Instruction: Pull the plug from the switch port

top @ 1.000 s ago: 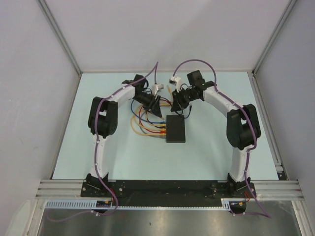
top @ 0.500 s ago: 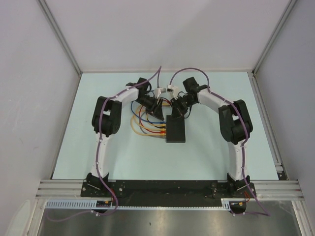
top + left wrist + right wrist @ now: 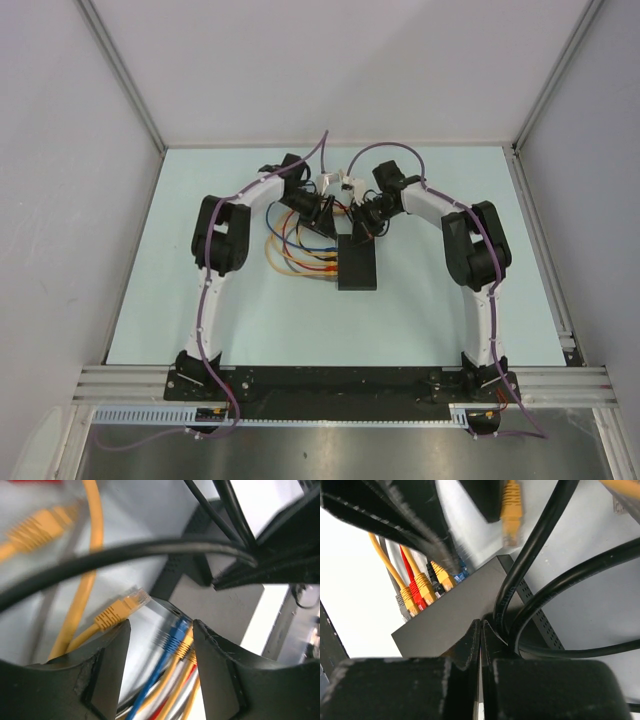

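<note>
Seen from above, the switch [image 3: 357, 263], a flat matte-black box, lies mid-table between the arms. Coloured cables [image 3: 295, 255] fan from its left edge, and the left gripper [image 3: 322, 214] and right gripper [image 3: 362, 222] crowd its far end. The left wrist view shows that gripper's jaws apart with a blurred blue plug [image 3: 176, 635] in the gap, a loose yellow plug [image 3: 122, 609] just beside one finger and a black cable [image 3: 125, 555] crossing in front. The right wrist view shows its jaws pressed together over the switch's top, thick black leads [image 3: 532, 550] alongside, and yellow and red plugs [image 3: 420, 592] seated in the port edge.

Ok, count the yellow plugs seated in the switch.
3 yellow plugs along the switch edge: one left of the red plug, one right of it, one beside the blue plug. More may be hidden.
</note>
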Available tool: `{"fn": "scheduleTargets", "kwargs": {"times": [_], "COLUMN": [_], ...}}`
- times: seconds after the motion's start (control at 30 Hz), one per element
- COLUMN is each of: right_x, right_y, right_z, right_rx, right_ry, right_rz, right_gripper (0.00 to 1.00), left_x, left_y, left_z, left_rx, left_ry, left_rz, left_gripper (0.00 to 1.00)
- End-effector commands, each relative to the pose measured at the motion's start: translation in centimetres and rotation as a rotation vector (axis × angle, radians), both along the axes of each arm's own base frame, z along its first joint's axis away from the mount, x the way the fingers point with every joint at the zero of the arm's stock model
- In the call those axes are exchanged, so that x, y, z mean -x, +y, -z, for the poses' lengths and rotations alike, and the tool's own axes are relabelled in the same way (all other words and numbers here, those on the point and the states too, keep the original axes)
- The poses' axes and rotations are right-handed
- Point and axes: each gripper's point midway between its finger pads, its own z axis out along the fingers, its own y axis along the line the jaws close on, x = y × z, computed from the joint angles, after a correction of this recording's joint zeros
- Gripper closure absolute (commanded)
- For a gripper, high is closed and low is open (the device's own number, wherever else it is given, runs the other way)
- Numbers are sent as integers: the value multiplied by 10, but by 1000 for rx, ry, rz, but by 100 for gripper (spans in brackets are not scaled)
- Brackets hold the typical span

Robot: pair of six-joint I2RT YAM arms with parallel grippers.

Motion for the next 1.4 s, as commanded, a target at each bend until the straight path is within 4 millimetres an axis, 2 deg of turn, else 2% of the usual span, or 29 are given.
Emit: {"fn": "scheduleTargets", "kwargs": {"times": [0.0,0.1,0.17,0.3,0.4,0.47,1.1,1.23,1.27,1.37], "right_x": [-3,-2,0,0,2,0,5,5,6,6], "right_y": [-8,-7,-7,-8,-10,-11,-10,-9,-10,-9], "right_z": [14,16,18,17,19,20,23,23,24,25], "right_rx": [64,75,83,92,102,115,139,141,141,143], "right_ry": [-17,-22,-22,-33,-33,-37,-49,-54,-51,-54], "right_rz": [23,21,18,22,22,36,31,28,27,21], "right_gripper": [100,100,100,100,100,100,100,100,100,100], "left_x": [-48,-67,-69,-46,-30,-26,11,13,13,24], "left_y": [17,29,29,18,12,11,-10,-9,-8,-7], "left_z": [17,14,6,-16,-25,-26,8,15,22,27], "left_rx": [-112,-120,-96,43,109,120,91,61,29,36], "left_ry": [-118,-152,-163,-96,-59,-55,49,59,61,100], "left_rz": [-108,-145,-147,-98,-67,-56,49,42,37,65], "left_gripper": [39,37,37,36,36,36,45,46,47,48]}}
